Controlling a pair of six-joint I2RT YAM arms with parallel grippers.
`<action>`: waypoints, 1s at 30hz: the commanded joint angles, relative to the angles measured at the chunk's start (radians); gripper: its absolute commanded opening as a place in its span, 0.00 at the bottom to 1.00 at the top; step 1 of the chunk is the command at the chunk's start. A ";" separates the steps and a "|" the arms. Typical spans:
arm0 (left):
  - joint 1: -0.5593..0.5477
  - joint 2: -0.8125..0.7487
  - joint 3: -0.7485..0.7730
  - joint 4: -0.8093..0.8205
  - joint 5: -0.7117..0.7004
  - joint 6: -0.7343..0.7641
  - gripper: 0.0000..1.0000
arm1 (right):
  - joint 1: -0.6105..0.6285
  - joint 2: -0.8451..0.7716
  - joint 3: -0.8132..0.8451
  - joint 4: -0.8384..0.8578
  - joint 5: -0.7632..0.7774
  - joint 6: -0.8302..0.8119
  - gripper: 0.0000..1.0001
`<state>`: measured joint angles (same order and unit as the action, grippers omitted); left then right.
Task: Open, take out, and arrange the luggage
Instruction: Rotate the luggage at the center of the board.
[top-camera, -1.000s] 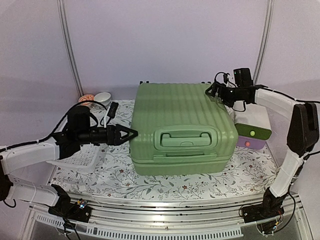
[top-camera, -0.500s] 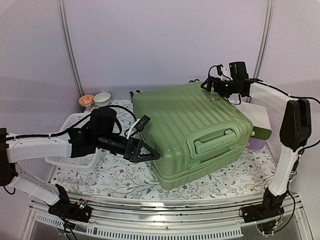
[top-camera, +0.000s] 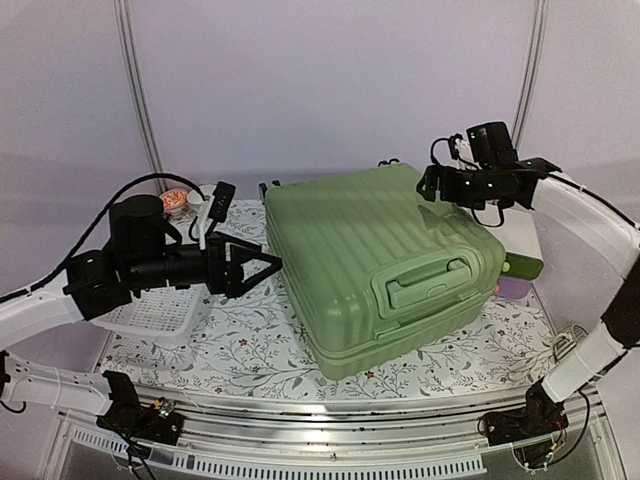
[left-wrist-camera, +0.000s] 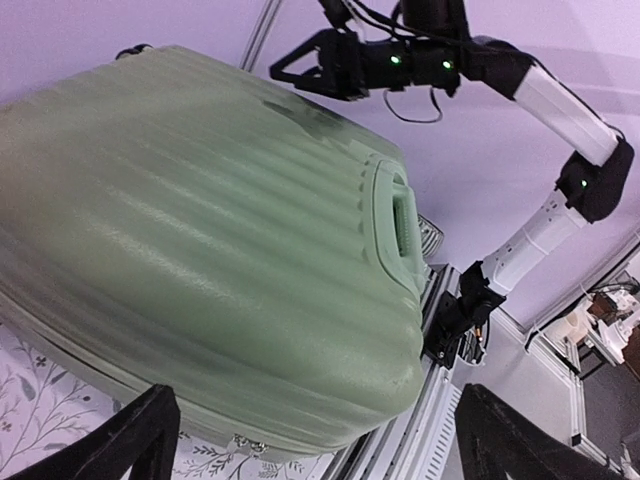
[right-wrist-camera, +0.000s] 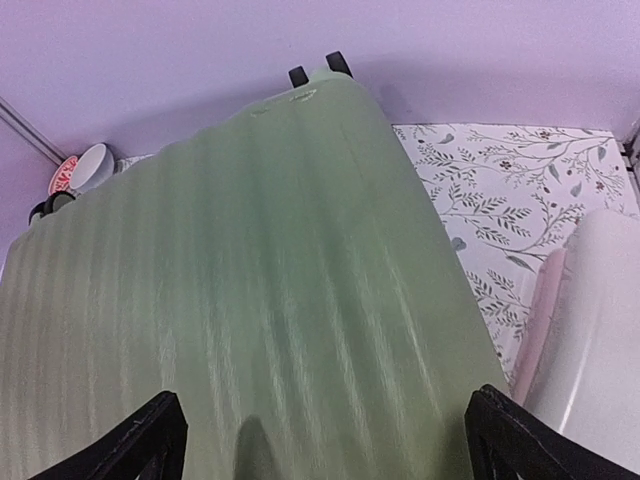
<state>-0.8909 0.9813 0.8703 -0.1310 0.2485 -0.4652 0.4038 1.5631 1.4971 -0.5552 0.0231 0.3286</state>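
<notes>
Top external view showed the large light-green ribbed hard-shell suitcase (top-camera: 385, 265) lying closed on the floral-patterned tablecloth (top-camera: 250, 350). It sat skewed, with its handle turned toward the near right. A second earlier it had lain square, with the handle facing the near edge; since half a second ago it had kept this slant.

The left gripper (top-camera: 262, 268) hung just beside the suitcase's left edge, jaws spread wide and holding nothing. Half a second before it had sat lower, against the near-left corner. The right gripper (top-camera: 430, 187) hovered over the far right corner, its jaws also wide apart and empty, and it stood slightly nearer than before.

A white perforated plastic basket (top-camera: 160, 315) sat under the left arm. A white box with green and purple trim (top-camera: 520, 250) stood just beside the suitcase's right side.
</notes>
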 joint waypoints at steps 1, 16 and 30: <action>-0.011 -0.062 -0.055 -0.015 -0.064 0.022 0.98 | 0.012 -0.193 -0.163 -0.116 0.153 0.053 0.99; -0.015 -0.105 -0.221 0.078 -0.059 -0.087 0.98 | 0.012 -0.778 -0.605 -0.245 -0.001 0.197 0.99; -0.007 -0.109 -0.332 0.220 -0.144 -0.199 0.98 | 0.012 -0.776 -0.798 -0.029 -0.360 0.261 0.99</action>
<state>-0.8921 0.8650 0.5320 0.0151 0.1947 -0.6262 0.4099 0.7219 0.7521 -0.6308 -0.2665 0.5777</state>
